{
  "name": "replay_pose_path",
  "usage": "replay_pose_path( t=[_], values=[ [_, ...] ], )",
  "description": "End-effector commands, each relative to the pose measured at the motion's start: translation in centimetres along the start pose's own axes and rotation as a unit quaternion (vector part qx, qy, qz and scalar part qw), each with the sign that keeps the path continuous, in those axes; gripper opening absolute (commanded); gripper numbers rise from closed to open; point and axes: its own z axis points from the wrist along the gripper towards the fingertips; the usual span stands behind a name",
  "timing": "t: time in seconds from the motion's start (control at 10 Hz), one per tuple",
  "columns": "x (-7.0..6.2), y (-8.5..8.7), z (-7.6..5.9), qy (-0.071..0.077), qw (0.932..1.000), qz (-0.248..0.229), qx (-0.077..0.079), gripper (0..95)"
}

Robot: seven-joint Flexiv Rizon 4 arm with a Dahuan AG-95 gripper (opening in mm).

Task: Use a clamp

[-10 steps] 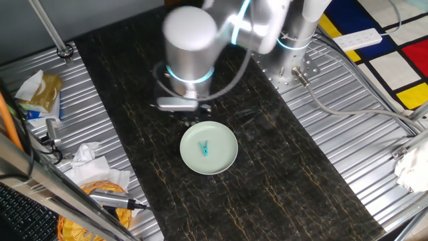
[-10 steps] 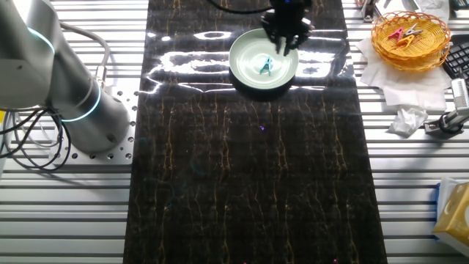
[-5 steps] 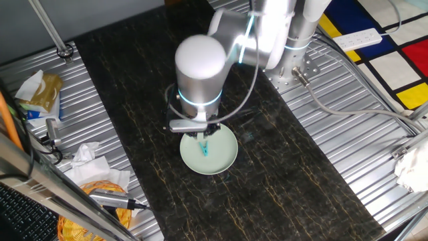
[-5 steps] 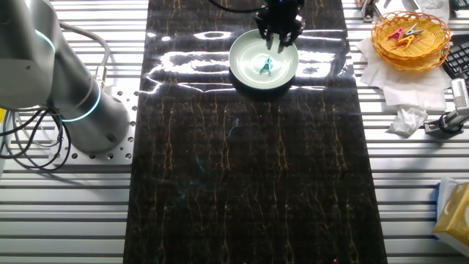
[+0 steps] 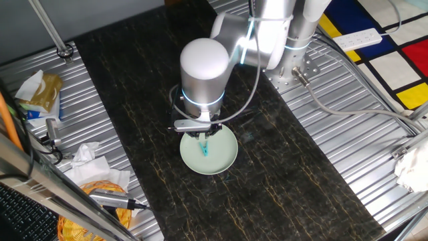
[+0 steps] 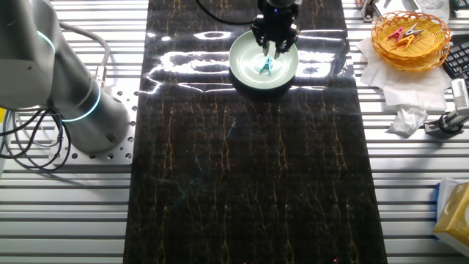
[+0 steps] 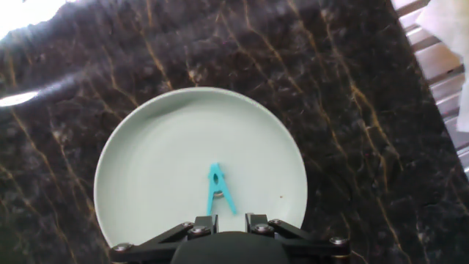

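Clamp [image 7: 218, 191] lies on plate [image 7: 146, 147] just beneath end effector [image 6: 272, 45].

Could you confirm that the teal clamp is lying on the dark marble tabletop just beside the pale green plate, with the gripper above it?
Not quite: the teal clamp lies inside the pale green plate, near its middle, not on the tabletop beside it. The hand view shows this. The gripper is indeed above it.

Clamp [image 7: 218, 191]: lies on the plate, near its middle.
Plate [image 7: 146, 147]: rests on the surface [image 6: 249, 183].
Pincer [image 6: 273, 45]: above the plate, over the clamp.
Basket [image 6: 410, 33]: right of the plate, off the surface.
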Motion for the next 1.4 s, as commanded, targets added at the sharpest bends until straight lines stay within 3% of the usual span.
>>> replay_pose_path(
  t=[0.1,0.2,0.3,0.4,0.5,0.6,0.7,1.0,1.4],
  values=[
    [0.4,-0.1,0.2,-0.001,1.0000,0.003,0.001,19.0],
    [0.6,-0.3,0.3,0.006,1.0000,-0.001,0.003,19.0],
    [0.7,-0.3,0.8,-0.008,0.9999,-0.008,-0.004,19.0],
    [0.8,-0.2,1.1,-0.013,0.9998,-0.013,-0.008,19.0],
    [0.8,-0.1,1.5,-0.012,0.9996,-0.022,-0.011,38.0],
    [0.7,0.1,1.7,-0.016,0.9994,-0.025,-0.018,38.0],
    [0.5,0.5,1.8,-0.013,0.9995,-0.024,-0.019,57.0],
    [0.1,2.1,2.5,-0.008,0.9997,-0.017,-0.015,57.0],
    [0.3,2.4,3.1,-0.012,0.9995,-0.030,-0.004,57.0]
  ],
)
